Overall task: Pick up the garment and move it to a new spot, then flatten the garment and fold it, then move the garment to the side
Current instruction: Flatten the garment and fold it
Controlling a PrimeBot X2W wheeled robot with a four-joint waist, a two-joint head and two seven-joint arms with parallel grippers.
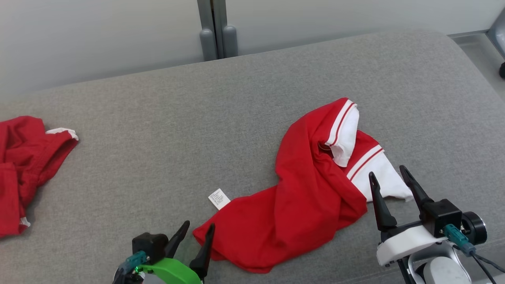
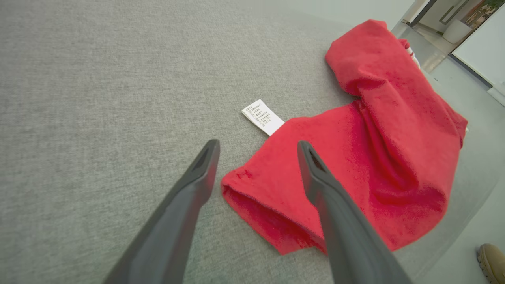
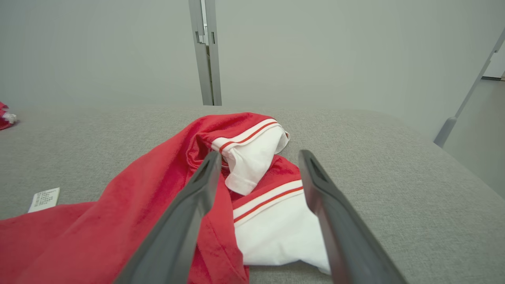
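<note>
The garment — a red shirt with white, red-striped sleeves — lies crumpled on the grey cushion, right of the middle in the head view and toward the near edge. Its body runs as a bent band from a rumpled hem corner at the lower left, up and rightward to the sleeves bunched at the far end. One white sleeve is folded up over the red cloth. The other sleeve spreads flat on the cushion below it. A small care label sticks out from the hem edge and lies flat on the grey fabric.

The left gripper is released and empty, its two dark fingers spread. It sits at the hem corner: in the left wrist view the corner lies between the fingers, and one finger crosses in front of the red cloth (whether it touches I cannot tell).

The right gripper is likewise unclenched and holds nothing, fingers well apart, just beside the flat sleeve — in the right wrist view that sleeve shows between them.

A second red garment lies heaped at the cushion's left edge, well apart from the first. A grey post stands behind the cushion. A tan shoe shows in the lower corner of the left wrist view.
</note>
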